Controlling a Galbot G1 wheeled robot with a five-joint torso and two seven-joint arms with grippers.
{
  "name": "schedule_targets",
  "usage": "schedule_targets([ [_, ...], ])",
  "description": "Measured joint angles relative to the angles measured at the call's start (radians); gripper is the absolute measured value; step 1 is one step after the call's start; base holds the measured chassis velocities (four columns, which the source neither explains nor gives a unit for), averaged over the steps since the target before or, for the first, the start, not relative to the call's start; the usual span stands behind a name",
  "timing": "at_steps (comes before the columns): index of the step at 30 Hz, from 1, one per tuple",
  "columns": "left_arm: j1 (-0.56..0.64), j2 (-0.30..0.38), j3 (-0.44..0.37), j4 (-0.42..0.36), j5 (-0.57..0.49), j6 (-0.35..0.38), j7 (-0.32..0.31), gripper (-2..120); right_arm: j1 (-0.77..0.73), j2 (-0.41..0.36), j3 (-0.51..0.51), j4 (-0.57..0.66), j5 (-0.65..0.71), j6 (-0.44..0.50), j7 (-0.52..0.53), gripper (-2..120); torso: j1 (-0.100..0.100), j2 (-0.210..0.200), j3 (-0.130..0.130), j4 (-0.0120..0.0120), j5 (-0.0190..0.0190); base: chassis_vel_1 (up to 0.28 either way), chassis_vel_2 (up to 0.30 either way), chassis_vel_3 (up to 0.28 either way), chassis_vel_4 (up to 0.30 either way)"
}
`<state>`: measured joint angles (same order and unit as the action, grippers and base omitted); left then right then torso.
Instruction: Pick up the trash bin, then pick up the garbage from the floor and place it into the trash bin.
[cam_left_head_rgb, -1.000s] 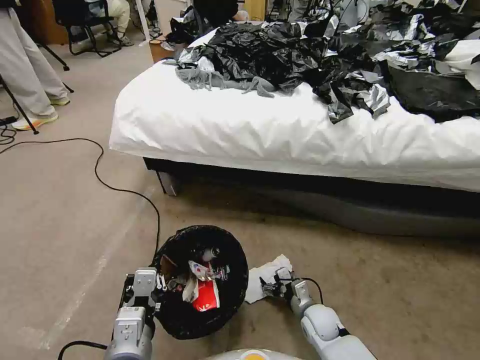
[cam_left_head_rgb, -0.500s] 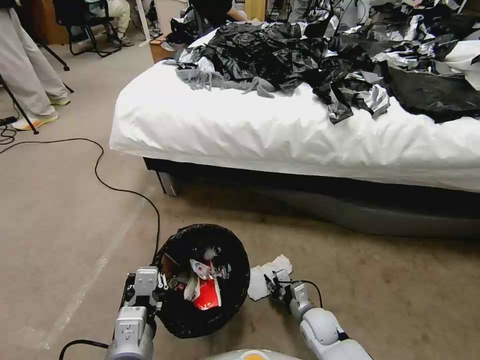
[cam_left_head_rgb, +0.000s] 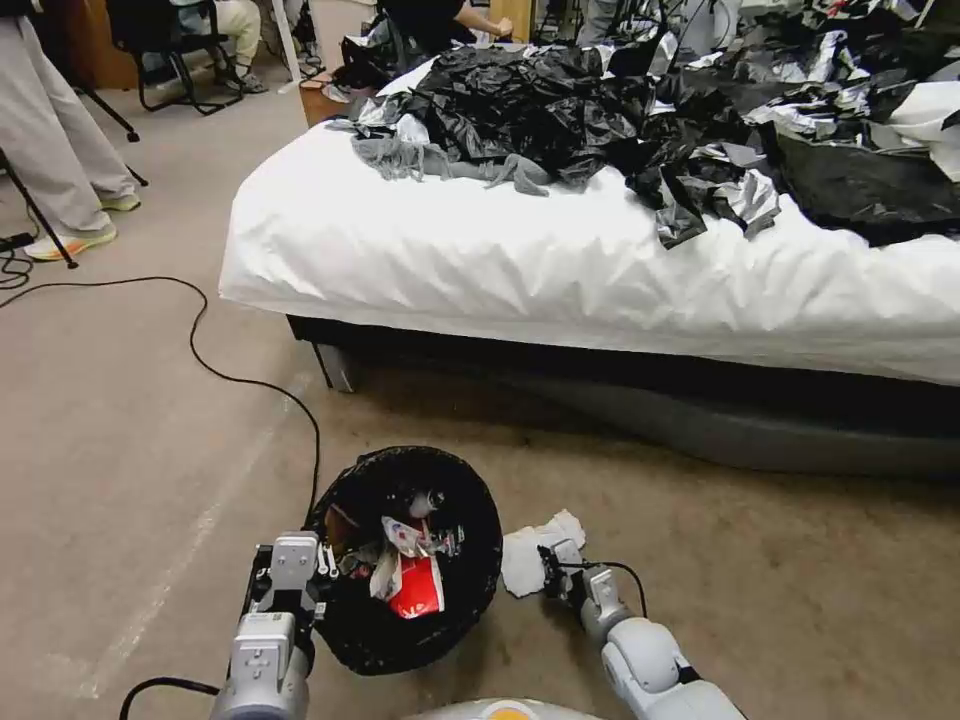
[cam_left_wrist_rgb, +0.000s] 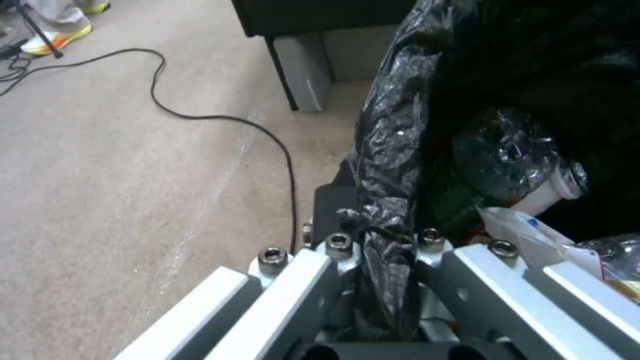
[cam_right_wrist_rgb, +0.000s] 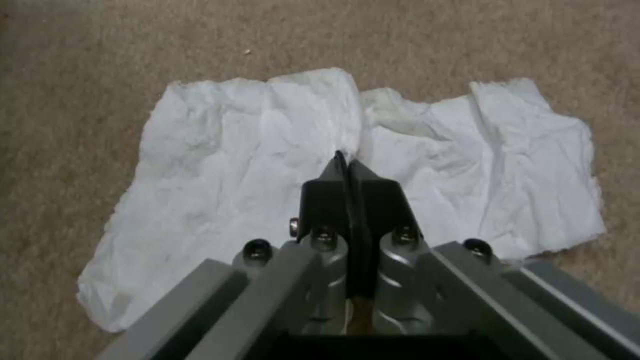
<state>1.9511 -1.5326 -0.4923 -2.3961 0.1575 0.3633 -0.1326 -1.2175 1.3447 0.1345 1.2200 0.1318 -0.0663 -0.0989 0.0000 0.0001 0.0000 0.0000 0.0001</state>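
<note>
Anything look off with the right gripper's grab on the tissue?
No. The right gripper is pinched fully shut over the white tissue, which lies flat on the carpet; a fold of the paper is caught. The left gripper clamps the trash bin's rim.

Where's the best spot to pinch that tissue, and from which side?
Pinch the raised crease down the middle of the tissue, coming straight down from above. It lies flat on the carpet, so edges offer little. The right gripper sits shut on that crease.
</note>
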Motion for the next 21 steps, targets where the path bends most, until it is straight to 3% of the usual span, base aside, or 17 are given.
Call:
schedule_targets([
  [11, 0.001, 0.001, 0.0, -0.002, -0.002, 0.0, 0.0, 0, -0.007, -0.003, 0.001, 0.022, -0.007, 0.04, 0.009, 0, 0.0, 0.0, 0.0, -0.0002, 0.0004, 0.0, 0.0, 0.0, 0.0],
  [21, -0.003, 0.002, -0.007, 0.0, -0.009, 0.0, 0.0, 0, -0.144, -0.022, 0.072, 0.333, -0.017, 0.143, 0.051, 0, 0.0, 0.0, 0.0, -0.0003, -0.0001, 0.0, 0.0, 0.0, 0.0],
])
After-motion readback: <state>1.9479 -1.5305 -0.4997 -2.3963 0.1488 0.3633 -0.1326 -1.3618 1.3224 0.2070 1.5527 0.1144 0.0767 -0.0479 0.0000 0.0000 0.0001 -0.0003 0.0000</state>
